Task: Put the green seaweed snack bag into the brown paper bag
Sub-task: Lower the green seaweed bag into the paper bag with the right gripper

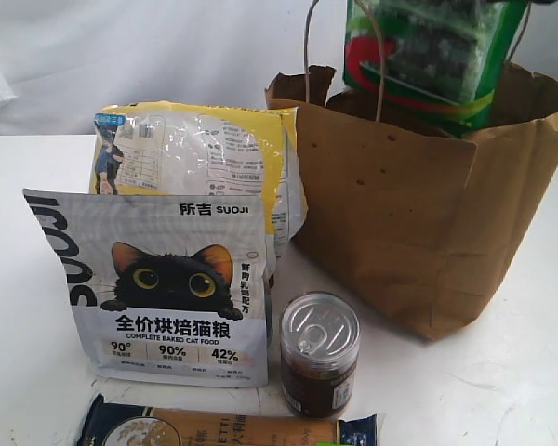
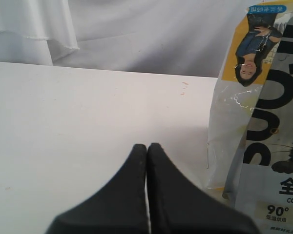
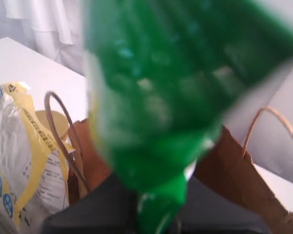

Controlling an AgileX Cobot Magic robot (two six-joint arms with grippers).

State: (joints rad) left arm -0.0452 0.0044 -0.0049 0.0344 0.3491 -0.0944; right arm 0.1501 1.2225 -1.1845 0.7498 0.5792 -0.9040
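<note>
right gripper (image 3: 156, 220) clamps green seaweed snack bag (image 1: 428, 51) above brown paper bag (image 1: 400, 214) mouth, far-right corner of table (image 1: 19, 167) | left gripper (image 2: 147, 158) closed, empty | pick looks done; you still need lower + release

Green snack bag (image 1: 428, 56), brown paper bag (image 1: 418, 204)

Snack bag (image 1: 428, 56) at paper bag's (image 1: 400, 223) mouth

Bright, even light on a white table (image 1: 502, 390), one view badly blurred
The exterior view was sharp, with soft shadows at the foot of the paper bag (image 1: 400, 214) and glare on the can lid (image 1: 321, 327); in the right wrist view the green snack bag (image 3: 156, 97) was a smeared, out-of-focus mass close to the lens
</note>
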